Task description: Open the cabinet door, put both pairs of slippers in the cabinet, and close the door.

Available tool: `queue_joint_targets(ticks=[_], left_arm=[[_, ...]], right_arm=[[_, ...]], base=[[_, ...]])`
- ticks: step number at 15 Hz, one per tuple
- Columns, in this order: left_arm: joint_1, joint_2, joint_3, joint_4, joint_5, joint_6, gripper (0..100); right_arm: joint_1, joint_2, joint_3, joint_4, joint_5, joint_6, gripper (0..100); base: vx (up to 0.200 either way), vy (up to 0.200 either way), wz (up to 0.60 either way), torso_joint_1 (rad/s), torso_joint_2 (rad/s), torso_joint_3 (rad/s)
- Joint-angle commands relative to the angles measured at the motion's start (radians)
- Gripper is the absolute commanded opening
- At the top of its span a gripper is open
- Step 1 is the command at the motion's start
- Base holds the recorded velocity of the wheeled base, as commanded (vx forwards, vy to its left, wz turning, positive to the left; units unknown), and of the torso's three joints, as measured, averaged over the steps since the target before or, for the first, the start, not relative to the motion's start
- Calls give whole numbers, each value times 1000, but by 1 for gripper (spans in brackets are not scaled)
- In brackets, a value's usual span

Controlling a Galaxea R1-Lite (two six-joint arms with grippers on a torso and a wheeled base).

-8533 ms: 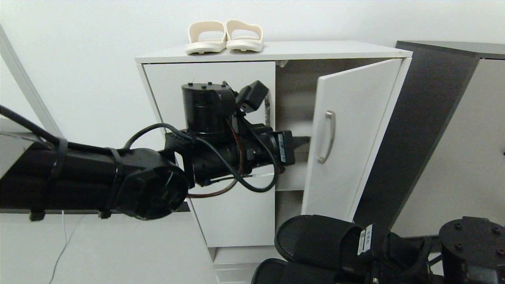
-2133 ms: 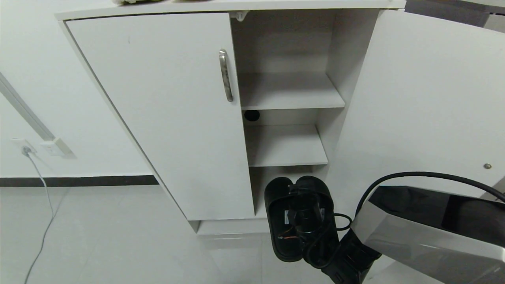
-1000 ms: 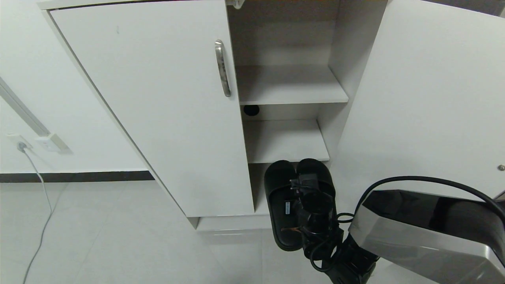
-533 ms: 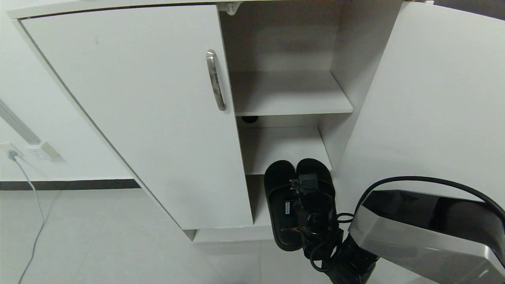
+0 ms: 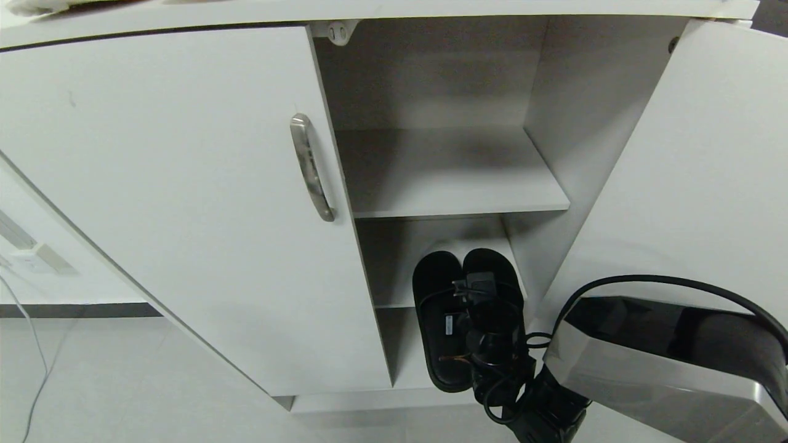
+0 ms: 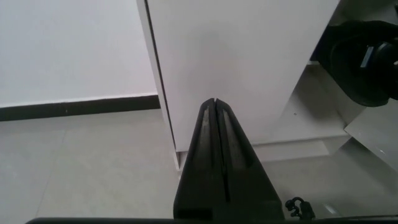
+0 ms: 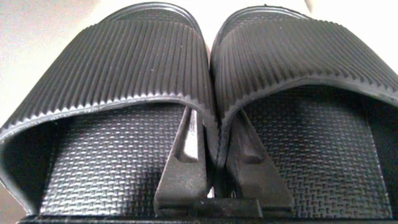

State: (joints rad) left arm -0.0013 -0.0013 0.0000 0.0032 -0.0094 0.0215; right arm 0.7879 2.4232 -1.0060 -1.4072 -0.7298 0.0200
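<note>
A pair of black slippers [image 5: 446, 320] hangs side by side in front of the open right half of the white cabinet [image 5: 535, 123], toes at the front edge of the lower shelf [image 5: 394, 277]. My right gripper [image 5: 477, 295] is shut on them, and its fingers [image 7: 186, 149] pinch the two inner strap walls of the black slippers [image 7: 137, 74] together. The right door [image 5: 708, 184] stands wide open. My left gripper [image 6: 214, 106] is shut and holds nothing, low before the closed left door [image 6: 236, 56]. A pale slipper edge [image 5: 24, 7] shows on the cabinet top.
The closed left door [image 5: 184, 215] carries a metal handle [image 5: 312, 167]. An upper shelf [image 5: 449, 184] sits bare above the lower one. Grey floor tiles [image 6: 81, 162] run up to the cabinet base, and a wall socket [image 5: 37, 258] with a cable is at the left.
The head camera has shifted, so the cabinet now looks larger and nearer. The black slippers, held the same way, still overlap the lower shelf's front.
</note>
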Motion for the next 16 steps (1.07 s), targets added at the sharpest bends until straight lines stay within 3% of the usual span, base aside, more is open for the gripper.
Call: queue_joint_targets(ticks=[1,5,7,16], left_arm=[[0,1,0,0,0,0,0],[0,1,0,0,0,0,0],[0,1,0,0,0,0,0],[0,1,0,0,5,0,0]], right_arm=[[1,2,-5,4,0,0,0],[-19,11,-77,83,4,0,0],[-42,16,-186,205,7,17,0],[-122,128,-588,484,12,54,0]], base=[[0,0,0,0,0,0],[0,0,0,0,0,0],[0,0,0,0,0,0],[0,0,0,0,0,0]])
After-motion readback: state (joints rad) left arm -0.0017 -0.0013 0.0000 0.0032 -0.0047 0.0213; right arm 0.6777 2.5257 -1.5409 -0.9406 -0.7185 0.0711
